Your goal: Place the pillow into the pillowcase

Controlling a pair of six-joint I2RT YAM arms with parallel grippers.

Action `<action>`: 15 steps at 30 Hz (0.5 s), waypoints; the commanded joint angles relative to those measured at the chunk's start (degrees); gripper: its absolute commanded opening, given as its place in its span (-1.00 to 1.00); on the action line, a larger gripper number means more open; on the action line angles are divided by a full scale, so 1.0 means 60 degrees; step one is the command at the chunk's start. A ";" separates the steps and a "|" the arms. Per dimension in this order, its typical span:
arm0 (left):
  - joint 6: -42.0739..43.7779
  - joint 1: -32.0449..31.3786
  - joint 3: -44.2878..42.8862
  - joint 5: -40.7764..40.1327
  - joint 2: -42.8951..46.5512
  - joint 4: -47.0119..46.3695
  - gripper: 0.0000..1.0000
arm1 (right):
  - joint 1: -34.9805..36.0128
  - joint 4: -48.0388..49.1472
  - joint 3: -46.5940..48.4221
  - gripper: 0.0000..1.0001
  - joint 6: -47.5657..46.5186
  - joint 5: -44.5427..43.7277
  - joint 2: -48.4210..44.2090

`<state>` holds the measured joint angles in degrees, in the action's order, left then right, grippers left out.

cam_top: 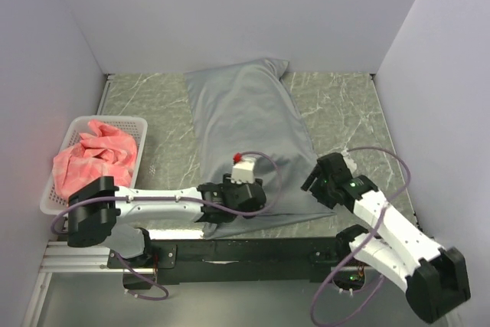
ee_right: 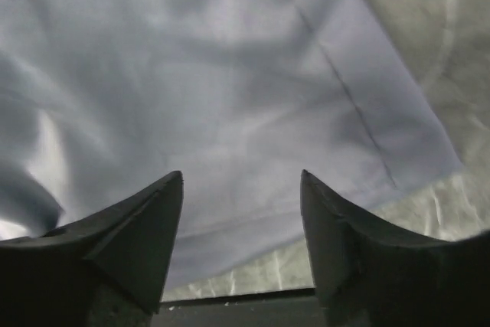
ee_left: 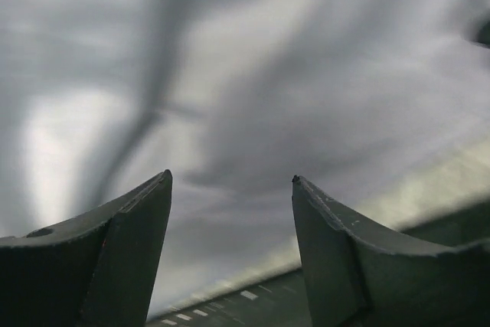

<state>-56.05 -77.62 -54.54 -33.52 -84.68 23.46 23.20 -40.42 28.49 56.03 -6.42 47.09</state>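
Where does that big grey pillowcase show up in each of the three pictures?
Top external: the pillowcase lies in the middle, running from far to near.
Left wrist: the pillowcase fills nearly the whole picture, blurred.
Right wrist: the pillowcase covers left and middle, its seam slanting down the right.
Shared landmark: the marbled table beside its near edge.

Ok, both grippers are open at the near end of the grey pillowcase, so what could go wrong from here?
1. The pillowcase ends right at the near edge of the table; a backward pull could drag it off.
2. The fabric is smooth and creased under the left gripper and right gripper; closing may pinch both layers or slip.
3. No pillow shows, so a half-inserted one could go unnoticed.
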 commanded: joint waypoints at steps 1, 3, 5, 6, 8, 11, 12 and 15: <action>-0.0224 0.0852 0.0973 0.0473 0.0461 -0.0554 0.38 | 0.0293 0.1567 0.1006 0.52 -0.0783 -0.0831 0.1129; -0.0092 0.1158 0.1165 0.0823 0.0491 -0.0818 0.37 | 0.0322 0.1697 0.1460 0.67 -0.1017 -0.1945 0.1759; 0.0127 0.1277 0.1297 0.1030 0.0404 -0.1155 0.34 | 0.0293 0.1961 0.1696 0.76 -0.1294 -0.2647 0.2575; 0.0186 0.1350 0.1240 0.1161 0.0171 -0.1186 0.33 | 0.0293 0.1962 0.2001 0.78 -0.1369 -0.2869 0.2900; 0.0318 0.1365 0.1152 0.1236 -0.0210 -0.1186 0.21 | 0.0264 0.1991 0.2310 0.80 -0.1588 -0.3235 0.3806; 0.0508 0.1380 0.1210 0.1513 -0.0855 -0.1565 -0.10 | 0.0162 0.2401 0.2429 0.79 -0.1925 -0.3136 0.4832; 0.0567 0.1380 0.1253 0.1587 -0.1089 -0.1654 -0.20 | 0.0161 0.2459 0.2458 0.78 -0.1970 -0.3048 0.5113; 0.0874 0.1365 0.1297 0.1996 -0.1427 -0.2150 -0.62 | 0.0059 0.2388 0.2604 0.70 -0.1912 -0.3236 0.5861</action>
<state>-53.82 -69.56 -46.76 -25.45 -91.18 16.05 24.45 -27.05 41.78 46.04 -21.67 78.08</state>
